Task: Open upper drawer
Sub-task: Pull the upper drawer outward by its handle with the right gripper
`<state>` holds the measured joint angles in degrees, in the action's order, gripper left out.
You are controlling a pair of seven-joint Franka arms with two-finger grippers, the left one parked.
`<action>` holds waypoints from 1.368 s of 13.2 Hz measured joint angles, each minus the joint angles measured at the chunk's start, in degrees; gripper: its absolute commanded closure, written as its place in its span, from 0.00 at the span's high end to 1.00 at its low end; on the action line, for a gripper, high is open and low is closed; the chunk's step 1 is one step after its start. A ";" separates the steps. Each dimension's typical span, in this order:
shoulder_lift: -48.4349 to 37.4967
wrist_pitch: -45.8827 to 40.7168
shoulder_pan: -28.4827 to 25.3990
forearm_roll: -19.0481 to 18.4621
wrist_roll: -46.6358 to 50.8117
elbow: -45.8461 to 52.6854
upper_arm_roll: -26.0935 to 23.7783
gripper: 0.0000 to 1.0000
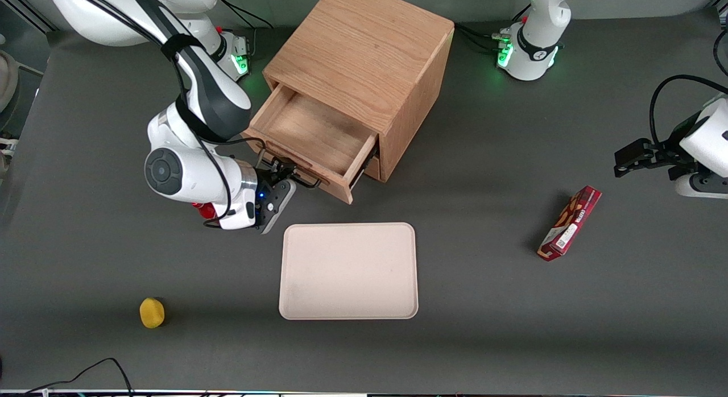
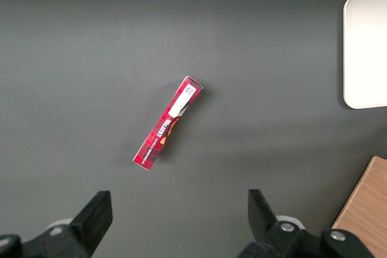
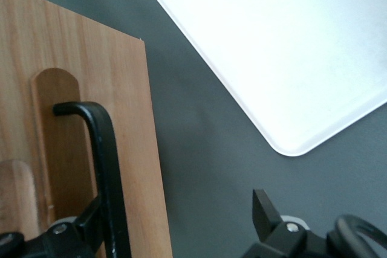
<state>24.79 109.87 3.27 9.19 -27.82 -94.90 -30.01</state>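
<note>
- Jaws spread wide: one finger (image 3: pixel 84 225) sits right against the black handle (image 3: pixel 103 167), the other stands well off over bare table, so nothing is pinched.
- The gripper (image 1: pixel 282 183) hangs at the drawer front, at the working arm's end of the bar, just above the tray's (image 1: pixel 348 271) near corner.
- The drawer (image 1: pixel 310 136) is pulled well out of the cabinet (image 1: pixel 364 56) — open tray showing, plain wood inside, nothing in it that can be seen.
- Looks: light oak, visible grain, a rounded recess cut into the face under the bar, black metal bar bent down to the wood at its end.
- Handling, as a judgement: stiff wood box on side runners, it should slide straight and not flex; moderate weight, empty, not fragile.
- The bar is smooth metal and thin, so fingers could slip along it; best hold is around the bar, near the middle, pulling square to the front to avoid racking.
- Task reads as essentially done; only more travel is left, if any.
- Farther out: a yellow ball (image 1: pixel 152 313) near the front camera, a red box (image 1: pixel 570 223) toward the parked arm's end.
</note>
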 measured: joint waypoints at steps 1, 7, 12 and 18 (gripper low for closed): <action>0.31 -1.05 0.01 -0.40 -0.10 1.10 0.33 1.00; 1.75 -2.01 0.02 -2.16 -2.35 3.28 1.21 1.00; 2.84 -2.02 -0.02 -2.72 -5.23 4.87 2.79 1.00; 4.59 -4.52 0.01 -5.11 -7.82 8.53 3.73 1.00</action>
<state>29.38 105.35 3.28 4.09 -35.64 -86.36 -26.28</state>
